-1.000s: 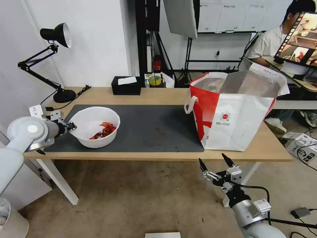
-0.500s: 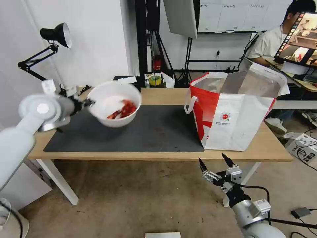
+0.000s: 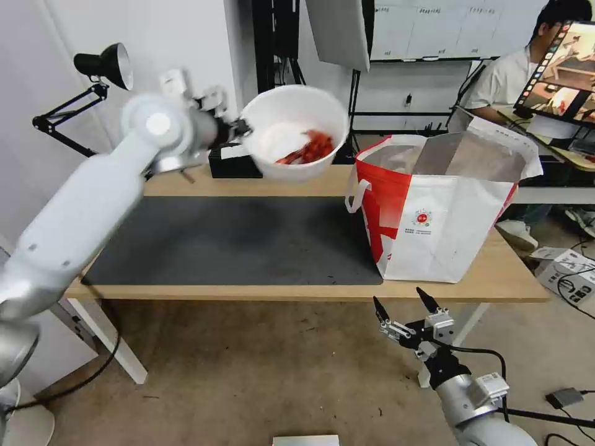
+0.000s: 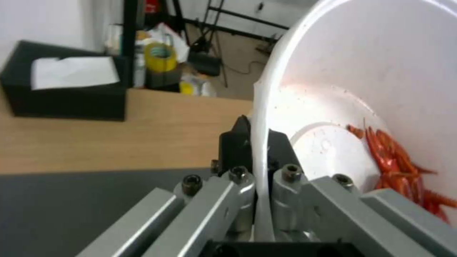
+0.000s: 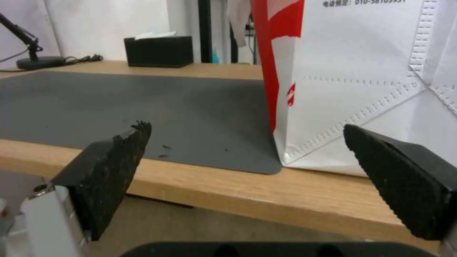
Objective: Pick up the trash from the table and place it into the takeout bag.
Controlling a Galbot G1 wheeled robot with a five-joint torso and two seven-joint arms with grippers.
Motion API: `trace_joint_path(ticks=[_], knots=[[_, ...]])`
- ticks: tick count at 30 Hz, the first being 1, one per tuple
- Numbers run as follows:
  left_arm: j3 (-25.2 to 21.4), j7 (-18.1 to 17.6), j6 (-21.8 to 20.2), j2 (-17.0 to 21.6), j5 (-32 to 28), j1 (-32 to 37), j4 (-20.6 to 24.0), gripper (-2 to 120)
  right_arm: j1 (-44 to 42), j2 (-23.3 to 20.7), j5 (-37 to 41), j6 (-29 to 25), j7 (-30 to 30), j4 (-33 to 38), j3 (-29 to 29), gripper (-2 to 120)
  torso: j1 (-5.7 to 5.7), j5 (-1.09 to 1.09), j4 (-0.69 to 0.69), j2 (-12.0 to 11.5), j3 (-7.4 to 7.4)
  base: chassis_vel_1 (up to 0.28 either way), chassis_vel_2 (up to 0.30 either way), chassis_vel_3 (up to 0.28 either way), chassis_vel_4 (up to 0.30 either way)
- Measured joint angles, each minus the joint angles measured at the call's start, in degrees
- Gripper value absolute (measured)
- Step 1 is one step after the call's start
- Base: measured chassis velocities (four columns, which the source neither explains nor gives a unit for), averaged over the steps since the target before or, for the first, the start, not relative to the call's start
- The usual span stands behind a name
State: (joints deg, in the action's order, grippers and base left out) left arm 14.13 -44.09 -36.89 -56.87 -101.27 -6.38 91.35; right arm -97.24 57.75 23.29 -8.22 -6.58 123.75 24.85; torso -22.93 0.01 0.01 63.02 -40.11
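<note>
From the head view, the left gripper (image 3: 243,129) is pinching the rim of the white bowl (image 3: 294,139), holding it in the air beside the takeout bag (image 3: 437,204), above the table (image 3: 297,183); the right gripper (image 3: 403,310) is hanging below the table edge, jaws spread. At the left wrist, the jaws are clamping the bowl's wall (image 4: 333,89) between them, red shells (image 4: 397,167) lying just inside; a black tissue box (image 4: 62,94) is sitting well beyond. At the right wrist, the spread pads (image 5: 114,167) are framing the bag's lower corner (image 5: 342,107).

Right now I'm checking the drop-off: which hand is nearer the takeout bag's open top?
Left. The left hand holds the white bowl by its rim, raised beside the takeout bag opening. The right hand, open, hangs below the table edge.
</note>
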Motion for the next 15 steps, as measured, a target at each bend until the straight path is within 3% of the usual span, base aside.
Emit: trace_joint_path(ticks=[15], knots=[[5.58, -1.91, 4.88, -11.95, 0.43, -5.96, -5.38, 0, 0.00, 0.00, 0.00, 0.00, 0.00, 0.00, 0.00, 100, 0.01, -0.01, 0.00, 0.01, 0.00, 0.000, 0.000, 0.000, 0.000]])
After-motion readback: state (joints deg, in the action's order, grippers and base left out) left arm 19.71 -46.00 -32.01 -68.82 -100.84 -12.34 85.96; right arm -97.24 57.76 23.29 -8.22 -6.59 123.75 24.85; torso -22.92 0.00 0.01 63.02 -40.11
